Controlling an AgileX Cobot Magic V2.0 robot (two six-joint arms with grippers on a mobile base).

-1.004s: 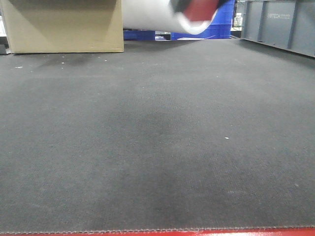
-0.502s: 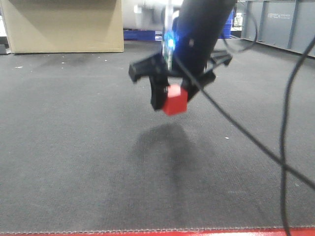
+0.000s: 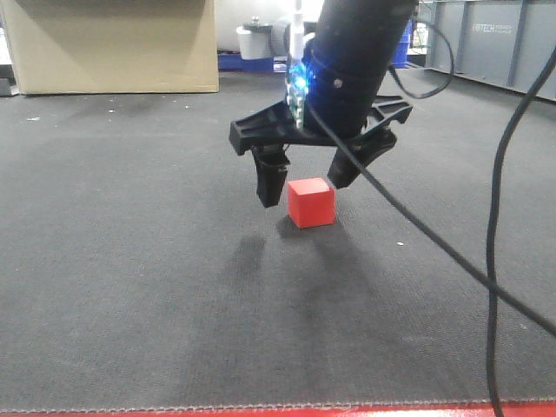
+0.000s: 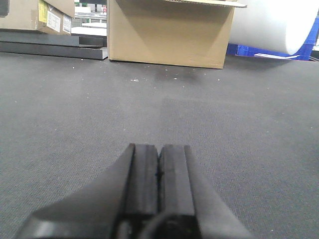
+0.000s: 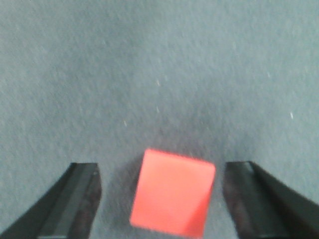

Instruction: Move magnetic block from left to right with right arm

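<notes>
The red magnetic block (image 3: pixel 311 201) rests on the dark mat (image 3: pixel 130 261), free of any grip. My right gripper (image 3: pixel 308 187) hangs just above it, open, with one black finger on each side and a gap to the cube on both. Looking down from the right wrist, the magnetic block (image 5: pixel 173 192) lies between the spread fingers (image 5: pixel 75 201) of the right gripper (image 5: pixel 164 172) without touching them. My left gripper (image 4: pixel 159 154) is well above the bare mat, its two pads pressed together with nothing between them.
A cardboard box (image 3: pixel 113 43) stands at the back left of the mat, with a white roll (image 4: pixel 276 22) and blue crates (image 3: pixel 395 48) behind. A grey bin (image 3: pixel 495 43) sits at the back right. Black cables (image 3: pixel 499 217) hang down on the right.
The right arm came down from the top of the view with the block held, then opened; the block now sits on the mat between spread fingers.
</notes>
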